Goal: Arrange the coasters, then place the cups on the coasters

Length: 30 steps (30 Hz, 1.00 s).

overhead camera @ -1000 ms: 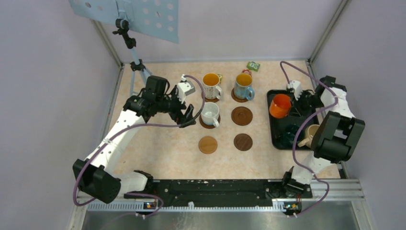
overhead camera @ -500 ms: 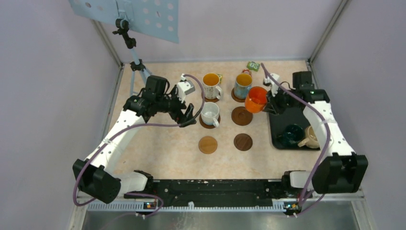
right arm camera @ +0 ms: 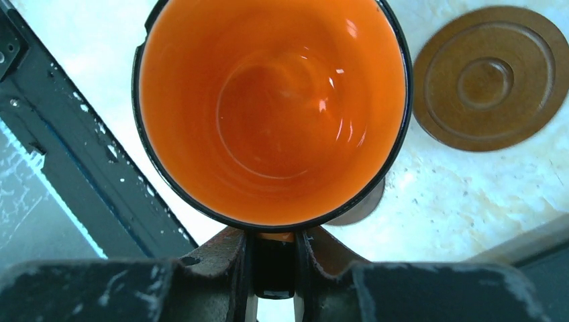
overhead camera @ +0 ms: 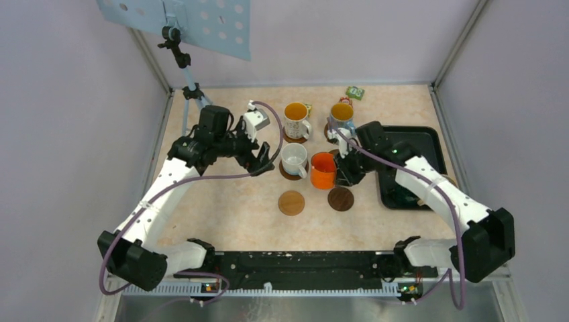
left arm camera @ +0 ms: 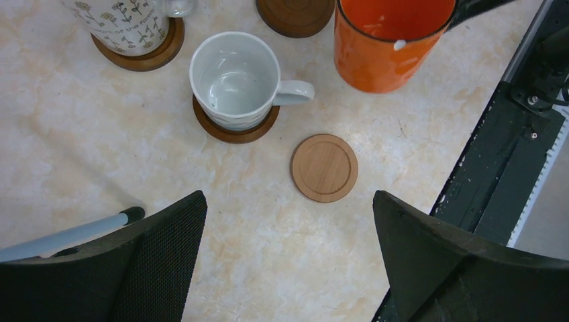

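The right gripper (right arm camera: 272,258) is closed on the handle of the orange mug (right arm camera: 268,107), which is held upright, mouth up, handle toward the wrist, and is judged to be clear of the table (overhead camera: 235,215). A ringed dark coaster (right arm camera: 368,204) is largely covered by the mug and shows only past its wrist-side rim; a second coaster (right arm camera: 492,77), also empty, lies exposed just beside, away from the black base rail (right arm camera: 67,168). The light disc by the white mug is judged the seat, so a further move across the table is called for before lowering. The mug is glossy glazed ceramic; the discs are flat, matt, turned wood. The left gripper (left arm camera: 288,201) is held wide open, empty, near the white mug (left arm camera: 235,80)
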Motion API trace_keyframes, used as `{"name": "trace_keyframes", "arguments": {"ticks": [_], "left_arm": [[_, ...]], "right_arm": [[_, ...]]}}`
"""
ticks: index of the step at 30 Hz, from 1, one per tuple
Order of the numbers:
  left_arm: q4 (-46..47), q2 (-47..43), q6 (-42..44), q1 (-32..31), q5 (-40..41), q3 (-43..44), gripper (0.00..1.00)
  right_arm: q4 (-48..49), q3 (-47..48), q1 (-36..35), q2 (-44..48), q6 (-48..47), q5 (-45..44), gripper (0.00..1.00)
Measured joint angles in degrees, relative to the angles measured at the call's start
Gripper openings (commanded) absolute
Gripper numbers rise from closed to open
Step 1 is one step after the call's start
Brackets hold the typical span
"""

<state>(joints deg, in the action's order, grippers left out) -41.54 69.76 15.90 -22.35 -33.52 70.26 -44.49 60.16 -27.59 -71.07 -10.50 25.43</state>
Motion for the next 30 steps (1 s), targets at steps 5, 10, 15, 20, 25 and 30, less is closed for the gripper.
{"name": "trace_keyframes", "arguments": {"ticks": [5,10,15,20,25,30], "left_arm": [[0.87,-1.84,-1.77,0.87,1.29,0.02,0.99],[1.95,-3.98,-4.02,1.27,3.67,0.02,0.99],[3.98,-7.69,-6.45,1.27,8.09,0.02,0.99],[5.33,-8.41,-7.52,1.64,10.78,0.02,0.99],[5.55,-8.11,-8.11,2.54,11.02,0.02,0.99],[5.60,-8.11,-8.31,3.17,10.56,0.02,0.99]], "right_arm": [[5.75,-0.92,-9.81,-1.57,4.83,-6.32,0.00],[10.80,-0.90,-19.30,-4.66,10.75,-13.79,0.00],[14.56,-0.90,-25.97,-7.52,17.51,-23.06,0.00],[17.03,-0.90,-33.73,-10.08,22.21,-32.00,0.00],[18.82,-0.94,-37.11,-12.37,25.75,-36.22,0.00],[21.75,-2.43,-36.72,-12.68,27.76,-39.34,0.00]]}}
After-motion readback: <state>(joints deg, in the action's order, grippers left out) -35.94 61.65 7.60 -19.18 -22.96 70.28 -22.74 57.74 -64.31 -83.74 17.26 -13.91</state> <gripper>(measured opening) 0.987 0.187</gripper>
